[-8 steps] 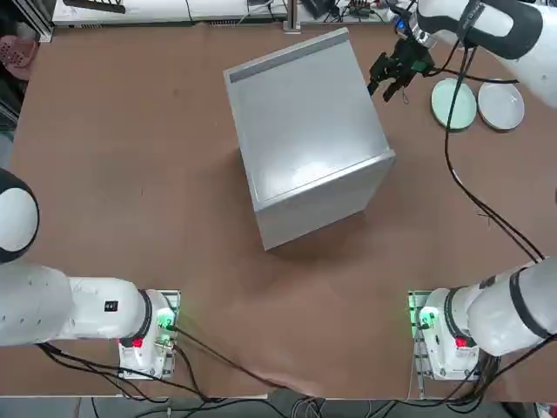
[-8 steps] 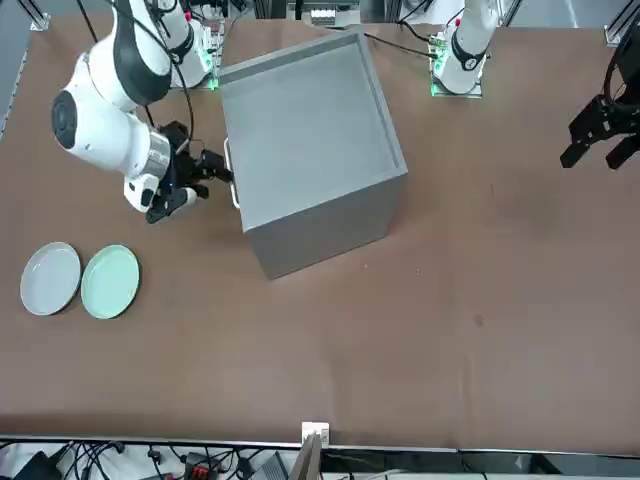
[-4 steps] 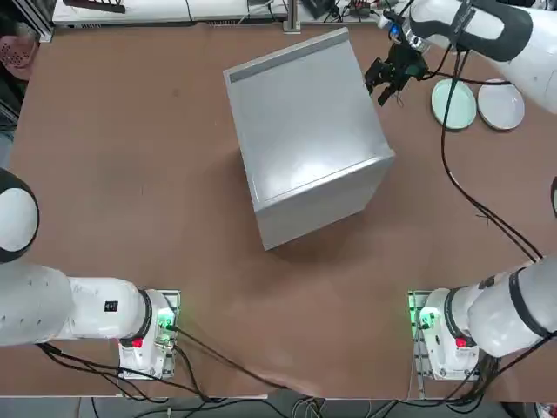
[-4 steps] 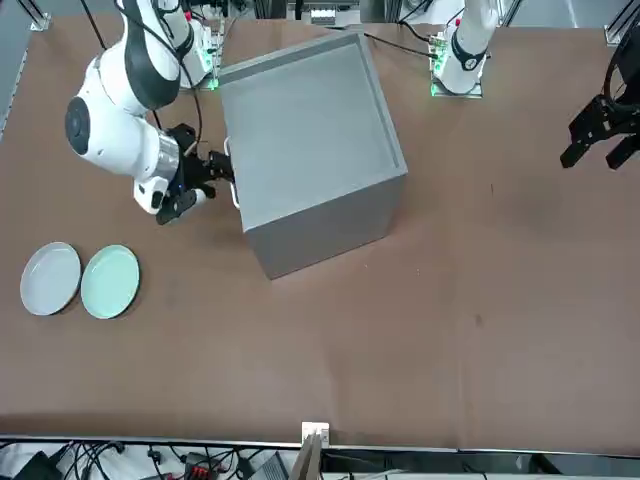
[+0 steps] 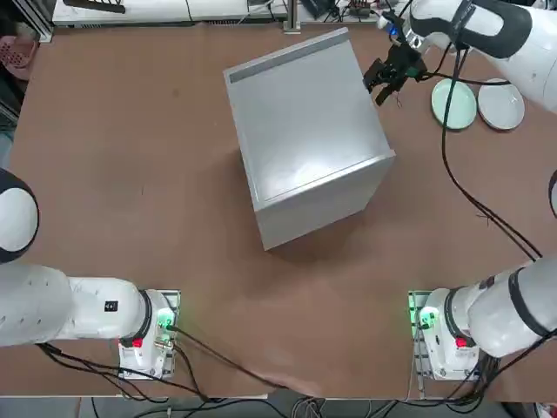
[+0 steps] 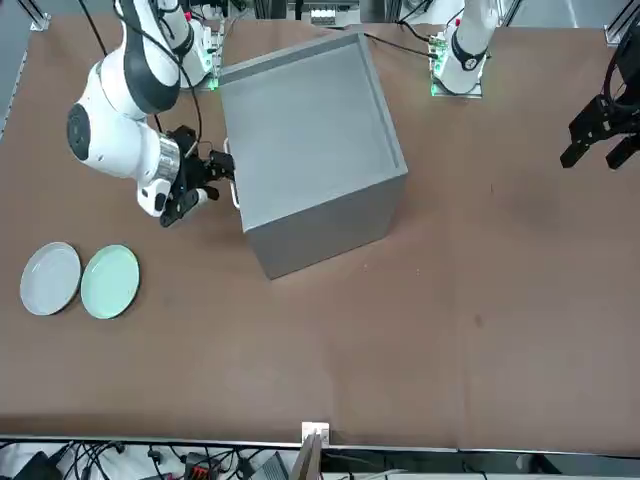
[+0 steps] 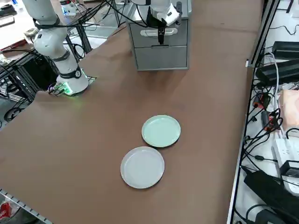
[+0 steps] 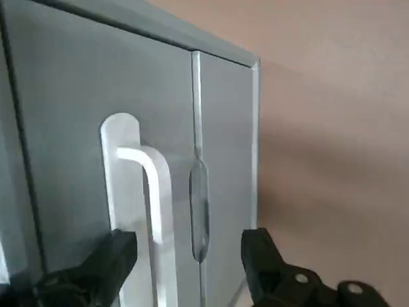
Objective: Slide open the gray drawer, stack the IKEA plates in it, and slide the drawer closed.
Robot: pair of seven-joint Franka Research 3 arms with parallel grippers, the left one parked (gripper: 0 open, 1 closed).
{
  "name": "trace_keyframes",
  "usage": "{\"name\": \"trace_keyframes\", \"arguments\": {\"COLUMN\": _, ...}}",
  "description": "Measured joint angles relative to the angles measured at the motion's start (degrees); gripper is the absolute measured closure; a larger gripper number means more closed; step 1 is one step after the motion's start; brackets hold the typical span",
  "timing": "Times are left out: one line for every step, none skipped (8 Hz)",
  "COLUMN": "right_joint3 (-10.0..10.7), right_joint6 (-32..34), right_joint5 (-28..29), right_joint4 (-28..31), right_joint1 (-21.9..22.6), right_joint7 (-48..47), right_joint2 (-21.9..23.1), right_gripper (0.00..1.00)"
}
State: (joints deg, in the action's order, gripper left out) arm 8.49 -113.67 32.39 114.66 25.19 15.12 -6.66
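The gray cabinet (image 5: 305, 131) stands mid-table, and its gray drawer (image 7: 159, 25) is shut, with a pale bar handle (image 8: 144, 176) on the front panel. My right gripper (image 5: 383, 77) is open right at that front, its fingers (image 8: 112, 252) standing either side of the handle without closing on it. From across the table the right gripper (image 6: 205, 175) is level with the cabinet's (image 6: 310, 140) side face. The mint green plate (image 5: 453, 102) and the white plate (image 5: 501, 104) lie side by side on the table beyond the gripper, apart from it. The same mint green plate (image 7: 161, 130) and white plate (image 7: 142, 167) show in the right side view.
A second drawer front (image 7: 161, 57) sits below the handled one. My right arm's black cable (image 5: 452, 165) trails over the table beside the plates. The arm bases (image 5: 435, 335) stand at the near edge. Power strips and cables (image 7: 280, 149) lie past the table's right edge.
My right gripper has moved in toward the cabinet's drawer front and now stands around the handle, still open. The plates and the cabinet have not moved.
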Motion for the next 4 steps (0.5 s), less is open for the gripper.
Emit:
{"name": "trace_keyframes", "arguments": {"right_joint3": 0.06, "right_joint6": 0.0, "right_joint5": 0.01, "right_joint4": 0.09, "right_joint1": -0.15, "right_joint7": 0.5, "right_joint2": -0.66, "right_gripper": 0.0}}
{"name": "trace_keyframes", "arguments": {"right_joint3": 0.06, "right_joint6": -0.03, "right_joint5": 0.65, "right_joint4": 0.1, "right_joint1": -0.19, "right_joint7": 1.1, "right_joint2": -1.55, "right_gripper": 0.0}}
{"name": "trace_keyframes", "arguments": {"right_joint3": 0.19, "right_joint6": -0.01, "right_joint5": 1.64, "right_joint4": 0.1, "right_joint1": -0.28, "right_joint7": 1.78, "right_joint2": -2.11, "right_gripper": 0.0}}
{"name": "trace_keyframes", "arguments": {"right_joint3": 0.27, "right_joint6": 0.08, "right_joint5": 2.0, "right_joint4": 0.1, "right_joint1": -0.28, "right_joint7": 1.97, "right_joint2": -2.15, "right_gripper": 0.0}}
